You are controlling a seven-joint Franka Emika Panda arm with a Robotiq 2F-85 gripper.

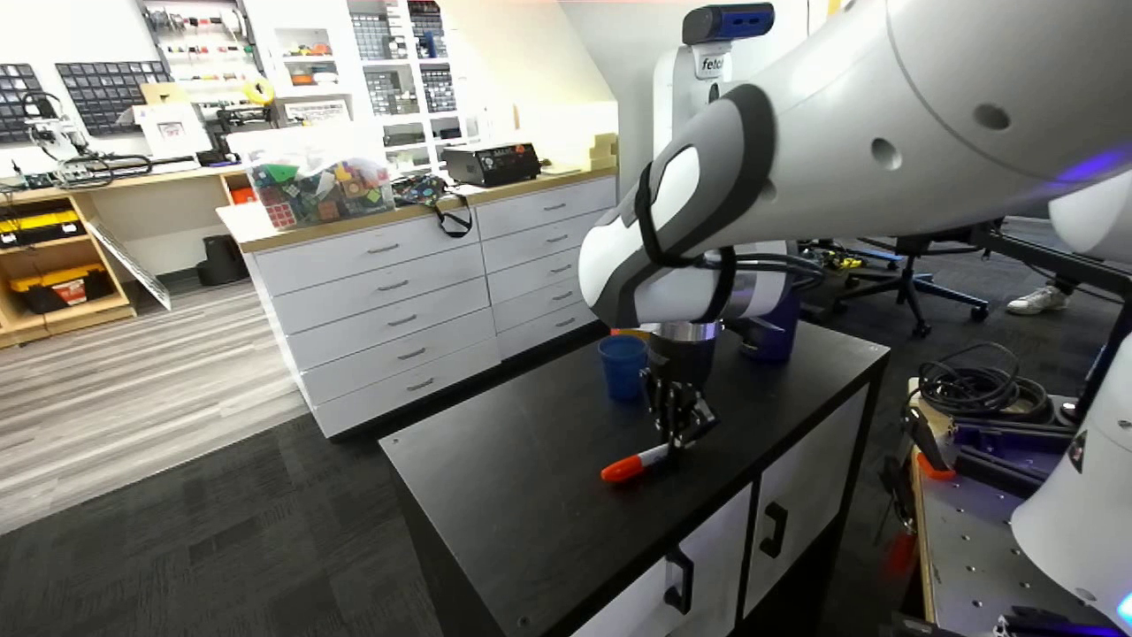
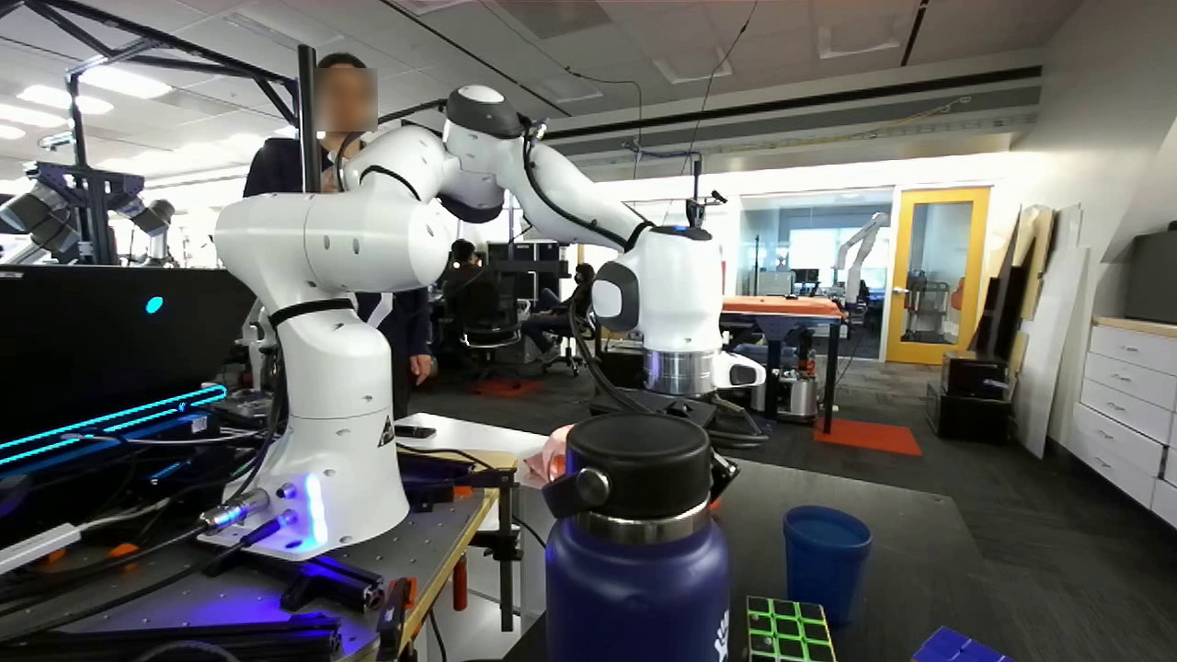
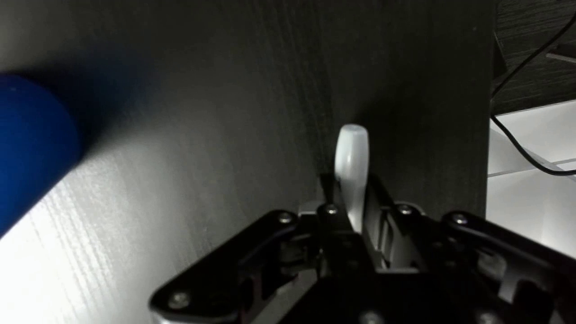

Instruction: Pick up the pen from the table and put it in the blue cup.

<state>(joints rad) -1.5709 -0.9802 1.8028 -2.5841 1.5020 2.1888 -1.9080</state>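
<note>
The pen (image 1: pixel 624 469) has a red-orange cap and a white body. Its white end shows between the fingers in the wrist view (image 3: pixel 352 155). My gripper (image 1: pixel 674 439) points down and is shut on the pen's white body. I cannot tell whether the pen touches the table (image 1: pixel 522 495), which has a black top. The blue cup (image 1: pixel 624 370) stands upright on the table, a short way from the gripper. It also shows in an exterior view (image 2: pixel 828 563) and at the wrist view's left edge (image 3: pixel 33 148). In an exterior view, the bottle hides the fingers.
A tall blue-purple bottle (image 2: pixel 634 579) with a black lid stands on the table, behind the gripper in an exterior view (image 1: pixel 778 334). A multicoloured cube (image 2: pixel 789 631) and a blue cube (image 2: pixel 956 646) are near the cup. A white drawer unit (image 1: pixel 389 292) stands beyond the table.
</note>
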